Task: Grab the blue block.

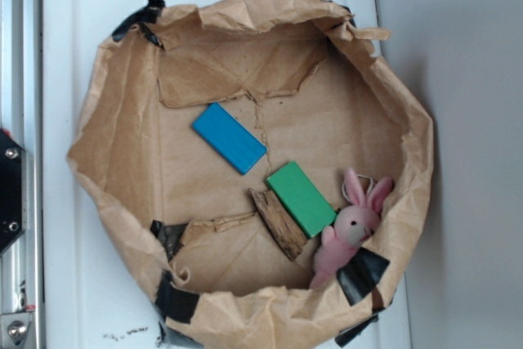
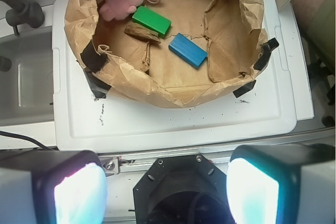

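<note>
The flat bright blue rectangular block [image 1: 230, 138] lies free at frame centre inside the crumpled brown paper basin [image 1: 122, 112]; the gripper [image 2: 167, 184], spread wide, hangs well short.

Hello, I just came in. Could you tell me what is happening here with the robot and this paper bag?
The robot is meant to grab the blue block, but nothing is held yet. Its tool is open and sits outside the paper bag, well back from it. The block lies flat and alone on the bag's floor. Nearby, a green block lies beside a wood piece, and a pink bunny leans at the bag's wall. The bag rests on a white lid.
</note>
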Controlling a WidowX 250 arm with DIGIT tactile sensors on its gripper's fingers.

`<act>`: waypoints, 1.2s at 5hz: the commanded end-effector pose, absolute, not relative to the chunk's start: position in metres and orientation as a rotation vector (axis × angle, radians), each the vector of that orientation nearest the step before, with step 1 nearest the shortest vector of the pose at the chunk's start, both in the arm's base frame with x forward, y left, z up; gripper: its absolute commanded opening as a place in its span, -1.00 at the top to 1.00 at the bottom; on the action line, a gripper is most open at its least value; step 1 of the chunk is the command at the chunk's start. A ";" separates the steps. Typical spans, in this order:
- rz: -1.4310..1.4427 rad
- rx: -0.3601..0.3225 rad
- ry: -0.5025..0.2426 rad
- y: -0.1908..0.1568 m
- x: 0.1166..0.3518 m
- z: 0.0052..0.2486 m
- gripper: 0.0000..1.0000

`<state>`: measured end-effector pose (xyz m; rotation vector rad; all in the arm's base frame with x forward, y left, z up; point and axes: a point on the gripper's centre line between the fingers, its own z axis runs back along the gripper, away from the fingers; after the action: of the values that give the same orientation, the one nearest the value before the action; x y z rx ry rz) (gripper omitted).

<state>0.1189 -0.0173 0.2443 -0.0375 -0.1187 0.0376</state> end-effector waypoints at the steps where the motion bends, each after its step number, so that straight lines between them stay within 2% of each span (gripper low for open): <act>1: 0.038 -0.038 -0.119 -0.017 0.119 0.244 -1.00; 2: 0.134 -0.035 -0.178 -0.020 0.158 0.252 -1.00; 3: 0.201 0.006 -0.233 -0.009 0.181 0.248 -1.00; 4: 0.200 0.024 -0.253 0.001 0.197 0.237 -1.00; 5: 0.024 -0.070 -0.224 0.004 0.216 0.216 -1.00; 6: -0.204 -0.228 -0.145 -0.008 0.234 0.179 -1.00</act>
<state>0.2325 -0.0094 0.1673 -0.2373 -0.0932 -0.2337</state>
